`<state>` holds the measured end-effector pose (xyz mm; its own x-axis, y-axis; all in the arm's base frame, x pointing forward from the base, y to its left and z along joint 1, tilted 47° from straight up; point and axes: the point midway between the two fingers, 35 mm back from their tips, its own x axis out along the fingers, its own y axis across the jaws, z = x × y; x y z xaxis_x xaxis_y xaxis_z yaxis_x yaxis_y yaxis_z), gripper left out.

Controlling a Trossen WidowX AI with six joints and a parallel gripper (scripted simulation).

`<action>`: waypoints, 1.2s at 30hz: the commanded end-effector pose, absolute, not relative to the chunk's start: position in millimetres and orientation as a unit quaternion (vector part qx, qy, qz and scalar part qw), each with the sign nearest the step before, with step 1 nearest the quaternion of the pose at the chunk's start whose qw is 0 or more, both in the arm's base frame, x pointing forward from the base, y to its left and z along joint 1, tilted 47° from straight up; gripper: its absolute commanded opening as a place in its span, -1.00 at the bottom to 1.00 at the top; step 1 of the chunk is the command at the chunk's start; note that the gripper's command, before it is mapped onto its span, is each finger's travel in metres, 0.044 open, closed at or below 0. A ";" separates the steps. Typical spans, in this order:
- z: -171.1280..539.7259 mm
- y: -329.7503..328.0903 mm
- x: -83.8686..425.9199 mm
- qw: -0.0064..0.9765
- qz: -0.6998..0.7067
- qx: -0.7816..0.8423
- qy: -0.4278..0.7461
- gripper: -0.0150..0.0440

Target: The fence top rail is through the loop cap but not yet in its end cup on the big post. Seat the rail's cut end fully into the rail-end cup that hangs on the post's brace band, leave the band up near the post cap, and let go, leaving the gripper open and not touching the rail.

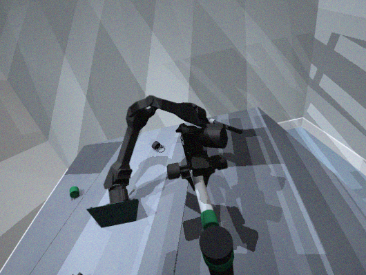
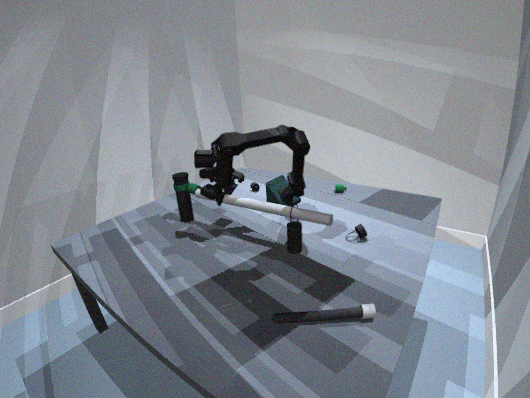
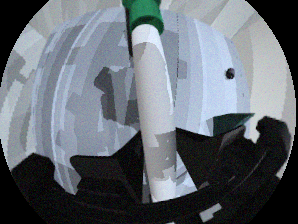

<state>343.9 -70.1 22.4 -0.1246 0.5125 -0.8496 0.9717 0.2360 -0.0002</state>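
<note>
The white rail slopes slightly in the exterior view, its far end through the thin loop above the short post. Its cut end is at the mouth of the green end cup; how deep it sits I cannot tell. The cup hangs on the green band, high on the big dark post, just below the post cap. My gripper is shut on the rail, a short way behind the cup.
A dark tube with a white end lies on the table. A spare loop cap, a green cup and a small dark part lie around the arm's dark green base.
</note>
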 end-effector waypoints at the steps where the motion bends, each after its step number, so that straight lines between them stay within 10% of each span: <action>1: 22.5 -89.5 340.4 0.391 -0.313 0.542 0.675 -0.49; 36: 43.3 -66.6 343.5 0.382 -0.301 0.540 0.687 -0.49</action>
